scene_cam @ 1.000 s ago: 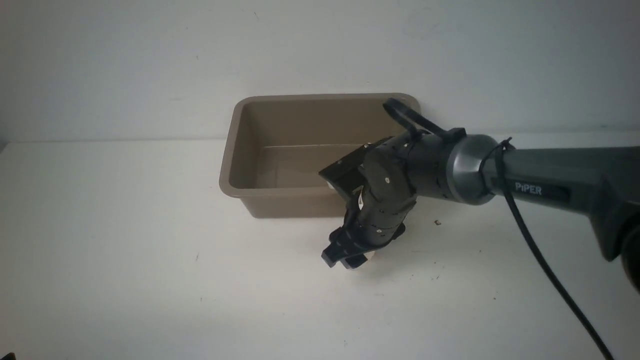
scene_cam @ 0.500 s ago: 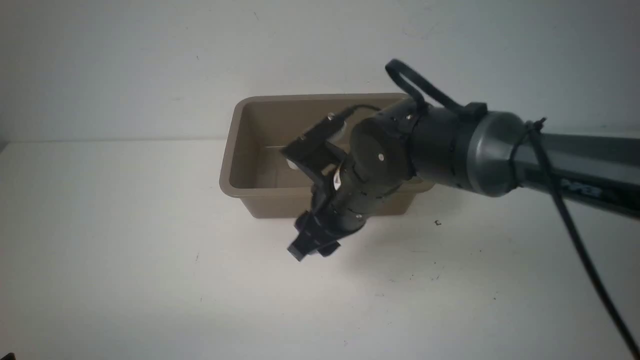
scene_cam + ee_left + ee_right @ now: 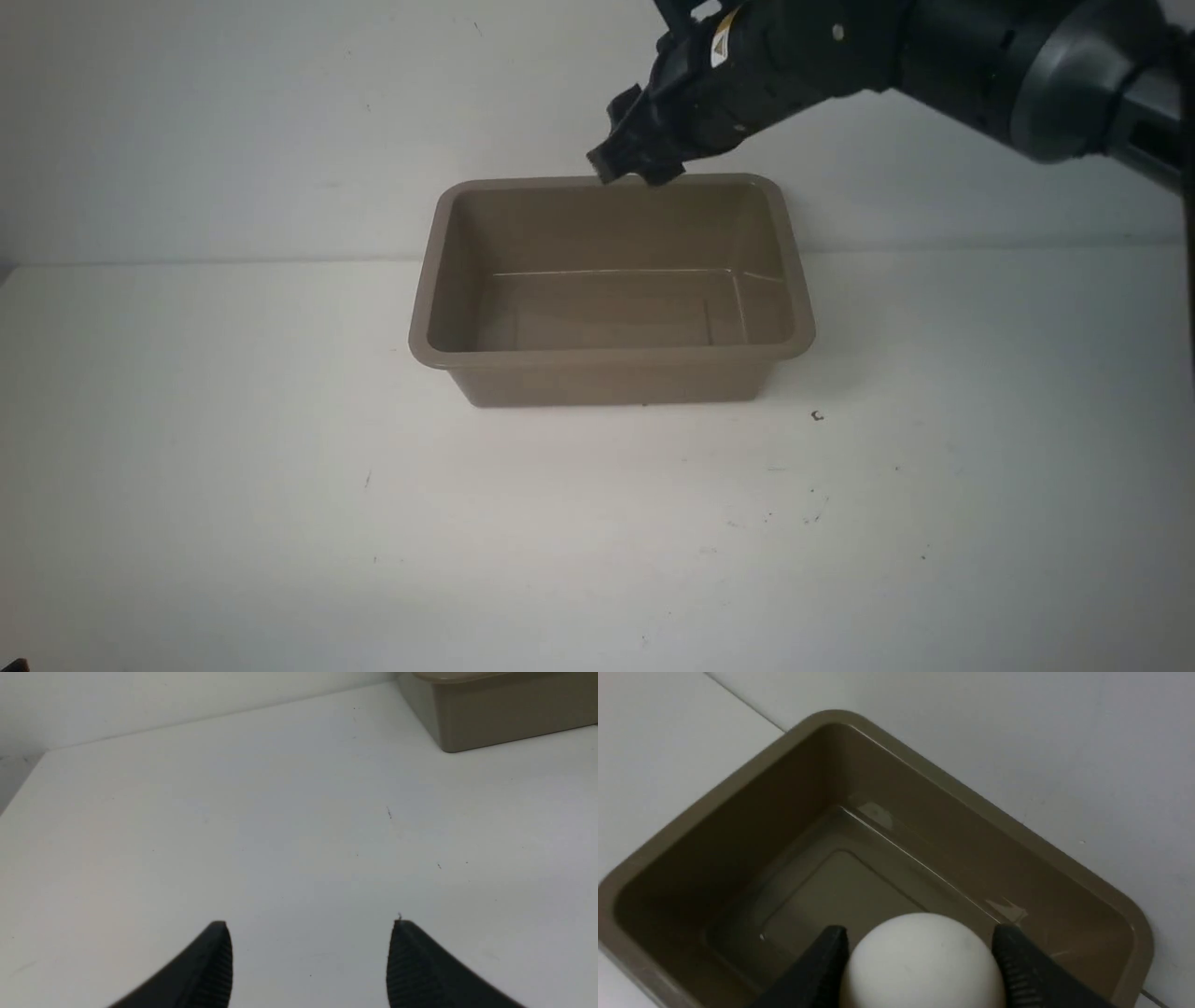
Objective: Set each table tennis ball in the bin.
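Observation:
The taupe bin (image 3: 611,373) stands at the back middle of the white table, against the wall, and holds nothing that I can see. My right gripper (image 3: 637,173) hangs high above the bin's far rim. In the right wrist view it (image 3: 920,933) is shut on the white table tennis ball (image 3: 922,961), held above the bin's inside (image 3: 738,840). The ball is hidden in the front view. My left gripper (image 3: 310,926) is open and empty over bare table, with the bin's corner (image 3: 490,723) far ahead of it. It is out of the front view.
The white table (image 3: 280,513) carries a small dark speck (image 3: 817,416) in front of the bin's right corner and a few faint marks. A plain white wall (image 3: 233,121) rises right behind the bin.
My right arm has risen from the table in front of the bin, swung up and back, and now holds the ball above the bin's far side.

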`<action>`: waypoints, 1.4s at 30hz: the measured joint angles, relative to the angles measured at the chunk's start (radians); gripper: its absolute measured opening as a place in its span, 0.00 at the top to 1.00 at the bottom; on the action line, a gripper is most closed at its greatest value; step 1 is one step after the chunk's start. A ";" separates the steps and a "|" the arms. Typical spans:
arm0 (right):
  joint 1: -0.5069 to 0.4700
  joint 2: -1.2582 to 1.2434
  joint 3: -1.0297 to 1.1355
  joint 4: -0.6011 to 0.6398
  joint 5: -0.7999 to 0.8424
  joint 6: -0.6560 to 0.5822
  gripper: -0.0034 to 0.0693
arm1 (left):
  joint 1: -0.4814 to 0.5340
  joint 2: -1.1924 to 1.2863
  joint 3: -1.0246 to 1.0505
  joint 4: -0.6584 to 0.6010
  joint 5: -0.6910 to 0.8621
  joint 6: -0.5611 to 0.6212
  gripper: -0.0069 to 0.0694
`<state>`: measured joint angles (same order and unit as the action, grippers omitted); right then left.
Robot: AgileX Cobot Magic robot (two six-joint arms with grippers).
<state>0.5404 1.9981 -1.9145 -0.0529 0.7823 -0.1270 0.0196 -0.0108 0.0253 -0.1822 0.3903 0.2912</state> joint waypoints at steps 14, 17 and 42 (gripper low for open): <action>-0.027 0.177 -0.009 -0.011 0.054 0.000 0.46 | 0.000 0.000 0.000 0.000 0.000 0.000 0.38; -0.027 0.192 -0.009 -0.011 0.069 0.000 0.46 | 0.000 0.000 0.000 0.000 0.000 0.000 0.38; -0.027 -0.277 -0.016 -0.138 0.175 0.018 0.74 | 0.000 0.000 0.000 0.000 0.000 0.000 0.38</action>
<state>0.5135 1.7215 -1.9301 -0.1910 0.9574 -0.1090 0.0196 -0.0108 0.0253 -0.1822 0.3903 0.2912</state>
